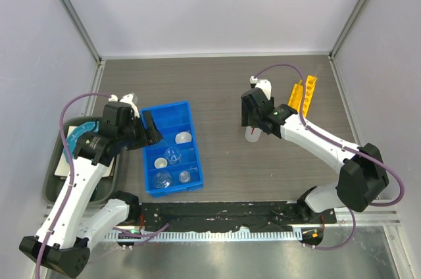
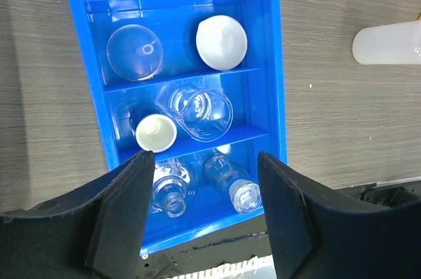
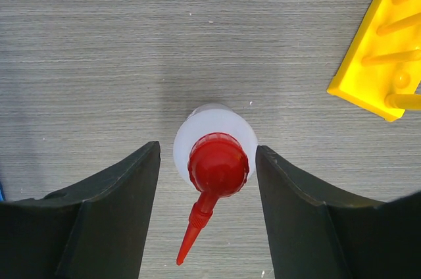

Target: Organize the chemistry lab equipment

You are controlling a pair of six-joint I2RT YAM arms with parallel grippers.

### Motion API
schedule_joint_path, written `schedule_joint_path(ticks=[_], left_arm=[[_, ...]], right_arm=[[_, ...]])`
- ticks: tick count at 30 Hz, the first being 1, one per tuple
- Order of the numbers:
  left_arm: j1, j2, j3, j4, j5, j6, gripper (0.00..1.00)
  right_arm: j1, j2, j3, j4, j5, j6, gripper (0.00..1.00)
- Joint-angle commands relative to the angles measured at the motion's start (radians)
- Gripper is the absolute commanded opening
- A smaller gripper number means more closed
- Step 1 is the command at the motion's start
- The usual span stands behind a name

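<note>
Right wrist view: red-capped squeeze bottle (image 3: 197, 127) standing on desk (image 3: 99, 42), near yellow rack (image 3: 375, 62) | right hand (image 3: 207, 149) open, fingers astride bottle, not clamped | advice: centre on body below cap, squeeze gently, soft wall likely; lift straight | left hand (image 2: 204, 154) open, empty, above blue bin (image 2: 79, 42) of glassware.

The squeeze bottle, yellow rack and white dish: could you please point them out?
squeeze bottle (image 3: 218, 164), right wrist view, red cap.
yellow rack (image 3: 358, 85), right wrist view, near corner.
white dish (image 2: 222, 42), left wrist view, inner bowl.
</note>
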Motion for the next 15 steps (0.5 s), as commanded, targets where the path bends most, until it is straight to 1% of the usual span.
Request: schedule_joint_path(ticks=[1,4,15], left_arm=[[-0.003,-0.017,0.002,0.024,0.017,0.022,0.68],[-0.004,-0.017,0.002,0.023,0.015,0.024,0.67],[-0.003,-0.017,-0.009,0.032,0.020,0.024,0.67]], right_arm=[[-0.003,-0.006,0.022,0.018,0.018,0.014,0.61],[-0.005,-0.009,0.019,0.014,0.014,0.019,0.59],[-0.005,-0.021,-0.019,0.008,0.022,0.024,0.59]])
